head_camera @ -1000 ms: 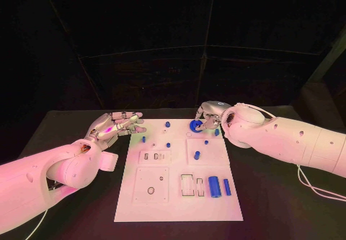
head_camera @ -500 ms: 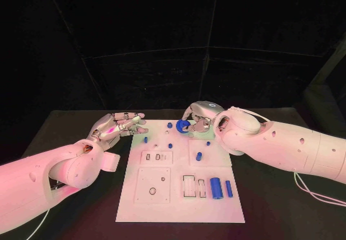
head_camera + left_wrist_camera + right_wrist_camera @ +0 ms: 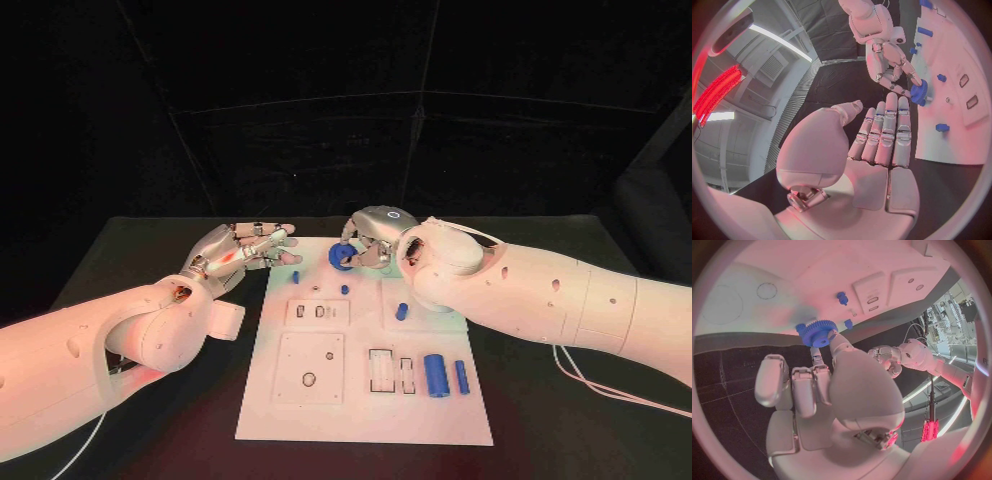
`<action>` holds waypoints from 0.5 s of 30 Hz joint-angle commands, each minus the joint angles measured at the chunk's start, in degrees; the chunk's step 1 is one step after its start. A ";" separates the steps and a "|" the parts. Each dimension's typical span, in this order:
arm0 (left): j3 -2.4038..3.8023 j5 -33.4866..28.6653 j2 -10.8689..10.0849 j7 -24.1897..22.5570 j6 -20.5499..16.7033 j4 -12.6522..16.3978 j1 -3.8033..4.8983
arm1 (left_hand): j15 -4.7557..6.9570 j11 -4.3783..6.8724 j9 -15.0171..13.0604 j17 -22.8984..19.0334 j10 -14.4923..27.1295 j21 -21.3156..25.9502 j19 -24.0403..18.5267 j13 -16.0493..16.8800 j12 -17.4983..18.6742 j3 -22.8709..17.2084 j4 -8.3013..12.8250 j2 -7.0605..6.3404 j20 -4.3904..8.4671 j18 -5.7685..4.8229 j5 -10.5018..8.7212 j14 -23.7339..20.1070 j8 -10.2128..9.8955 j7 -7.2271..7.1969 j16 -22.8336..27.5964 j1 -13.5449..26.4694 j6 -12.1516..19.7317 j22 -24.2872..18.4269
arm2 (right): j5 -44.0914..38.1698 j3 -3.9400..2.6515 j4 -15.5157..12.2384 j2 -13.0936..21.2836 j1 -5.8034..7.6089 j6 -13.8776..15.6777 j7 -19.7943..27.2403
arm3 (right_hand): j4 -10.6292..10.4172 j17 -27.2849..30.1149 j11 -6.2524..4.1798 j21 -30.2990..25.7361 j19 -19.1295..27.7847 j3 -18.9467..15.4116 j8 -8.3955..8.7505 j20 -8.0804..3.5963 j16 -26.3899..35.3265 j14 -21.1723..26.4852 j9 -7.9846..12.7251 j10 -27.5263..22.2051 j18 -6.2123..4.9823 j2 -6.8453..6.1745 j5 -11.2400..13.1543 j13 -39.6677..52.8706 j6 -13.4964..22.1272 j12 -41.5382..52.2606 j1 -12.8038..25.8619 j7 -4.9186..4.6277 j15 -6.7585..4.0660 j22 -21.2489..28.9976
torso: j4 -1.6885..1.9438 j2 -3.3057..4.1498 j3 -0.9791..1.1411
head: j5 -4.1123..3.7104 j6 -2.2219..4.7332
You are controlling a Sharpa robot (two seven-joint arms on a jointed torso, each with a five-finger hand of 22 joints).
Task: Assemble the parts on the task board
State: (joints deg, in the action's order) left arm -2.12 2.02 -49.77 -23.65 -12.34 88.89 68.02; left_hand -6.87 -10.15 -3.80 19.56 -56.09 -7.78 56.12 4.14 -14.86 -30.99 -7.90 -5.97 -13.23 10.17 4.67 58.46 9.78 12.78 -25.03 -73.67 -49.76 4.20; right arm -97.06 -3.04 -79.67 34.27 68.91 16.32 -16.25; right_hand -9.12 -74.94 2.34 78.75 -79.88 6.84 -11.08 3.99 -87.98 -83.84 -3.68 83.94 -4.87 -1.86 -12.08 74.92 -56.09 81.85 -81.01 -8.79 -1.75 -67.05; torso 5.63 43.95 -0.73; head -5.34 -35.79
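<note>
My right hand [image 3: 371, 236] holds a blue toothed gear [image 3: 343, 257] in its fingertips over the far end of the white task board [image 3: 361, 400]; the right wrist view shows that gear [image 3: 819, 333] pinched just above the board's edge. My left hand [image 3: 242, 250] hovers with flat, straight fingers beside the board's far left corner, holding nothing; its fingers [image 3: 887, 135] show close together. Small blue pegs [image 3: 345, 290] stand near the gear. A large blue cylinder [image 3: 434, 374] and a thinner blue pin [image 3: 462, 376] lie at the board's near right.
The board carries raised white plates with slots [image 3: 316, 312] and holes [image 3: 307, 379]. Black table [image 3: 144, 250] surrounds it, with room on both sides. A white cable [image 3: 606, 385] trails from my right arm.
My right hand has carried the gear leftward along the board's far end. The left hand stays about where it was. The camera has shifted slightly.
</note>
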 commanded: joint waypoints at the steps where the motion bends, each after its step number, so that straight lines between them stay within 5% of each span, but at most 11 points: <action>1: 0.05 0.17 0.07 -0.29 0.65 0.15 0.08 | 0.08 0.12 -0.04 0.07 0.34 0.22 0.39 0.07 -0.33 0.25 0.05 0.27 -0.04 0.27 -0.18 -0.49 0.18 0.99 -0.17 0.50 0.49 -0.07 | -1.38 0.11 0.94 -0.92 0.12 -1.44 -0.65 | -0.13 -10.70 -0.10 0.21 -0.35 0.38 0.04 0.07 -0.16 -5.23 -0.09 0.64 0.36 0.02 0.19 7.12 -1.80 -0.21 0.27 1.62 -0.20 -0.08 | -0.11 0.00 0.06 | 0.00 -0.10; 15: 0.06 0.17 0.22 -0.38 0.65 0.27 0.08 | 0.07 0.11 -0.04 0.07 0.36 0.24 0.39 0.07 -0.35 0.31 0.02 0.30 -0.05 0.27 -0.18 -0.51 0.19 0.99 -0.18 0.56 0.51 -0.07 | -1.54 0.37 4.28 -3.91 0.11 -2.59 -0.97 | -0.01 -10.64 0.04 0.25 -0.37 0.77 0.70 0.16 -0.12 -5.22 -0.05 0.53 0.38 -0.30 0.38 7.03 -1.46 -0.38 0.42 1.44 -0.10 -0.17 | -0.13 0.04 0.07 | -0.01 -0.12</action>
State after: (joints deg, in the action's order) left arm -2.12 2.02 -49.61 -23.63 -12.32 89.01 68.04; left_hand -6.87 -10.14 -3.80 19.56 -56.10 -7.78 56.12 4.14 -14.86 -30.99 -7.90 -5.72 -13.23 10.16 4.67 58.46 9.78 12.57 -25.03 -73.42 -49.54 4.20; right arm -97.91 -2.65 -75.48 30.47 68.90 14.46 -16.85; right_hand -9.05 -74.93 2.34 78.75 -79.87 7.22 -10.58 3.99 -87.98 -83.84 -3.68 83.93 -4.87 -1.88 -11.86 74.92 -56.29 81.81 -81.02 -8.61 -1.75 -67.18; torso 5.52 43.95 -0.66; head -5.37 -35.94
